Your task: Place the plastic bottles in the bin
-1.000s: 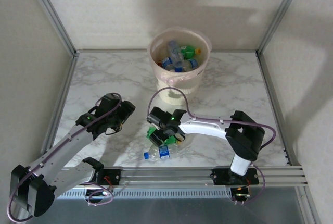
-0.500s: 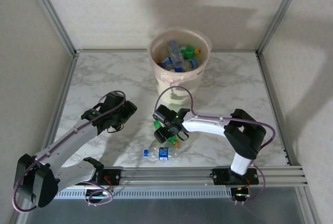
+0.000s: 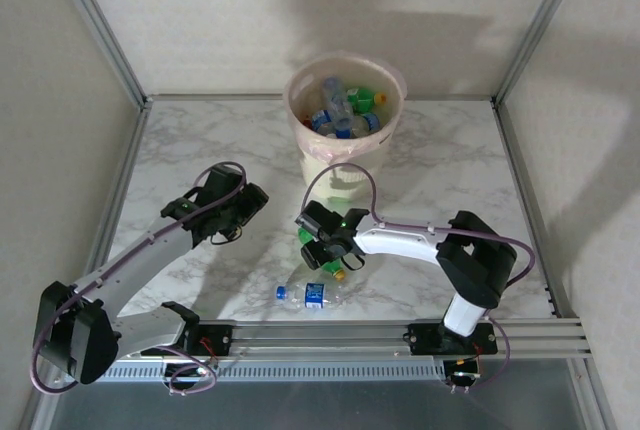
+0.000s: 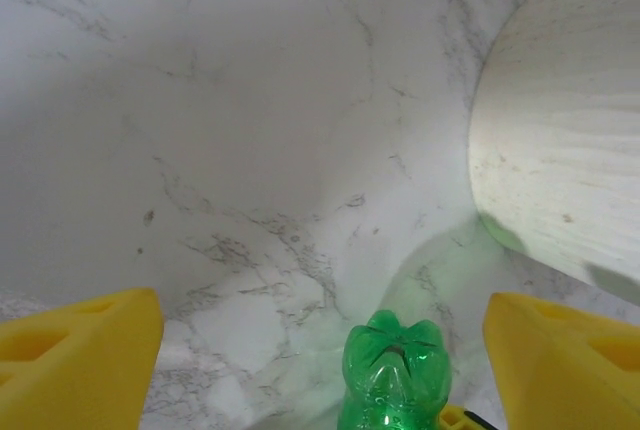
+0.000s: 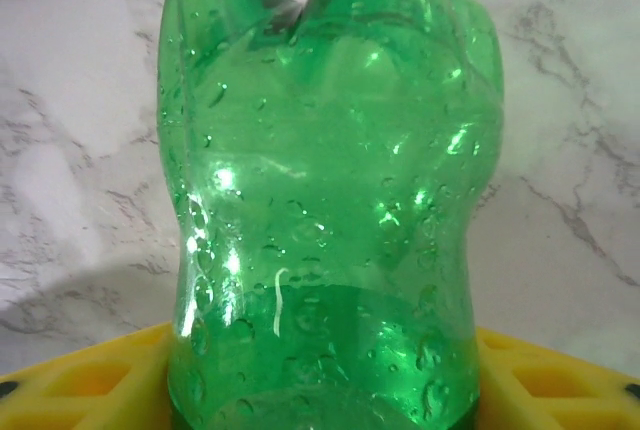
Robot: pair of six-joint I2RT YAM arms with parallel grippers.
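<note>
A white, grey-veined marble tabletop (image 3: 180,160) sits inside a pale-walled enclosure. At its far middle stands the round, tapered pink-beige plastic bin (image 3: 345,168), already loaded with a heap of clear and green bottles (image 3: 345,110). We see the right gripper (image 3: 325,250) in front of the bin and apart from it, clenched around a translucent green plastic bottle (image 5: 325,200). In the right wrist view the bottle's lobed base points away from the camera, and the yellow fingers (image 5: 90,385) press in on its sides. The left gripper (image 3: 240,208) hovers to the left of it, its jaws spread wide with nothing between them and looking toward the green bottle and the bin wall. One clear plastic bottle with a blue label (image 3: 310,294) lies on its side near the front edge, just beside the right gripper. We judge that the carry is in hand: the green bottle is grasped but not yet over the bin. The next move calls for raising it higher than the rim and its thin liner, bringing it above the opening, then letting go. The clear bottle would be left to collect afterwards.
</note>
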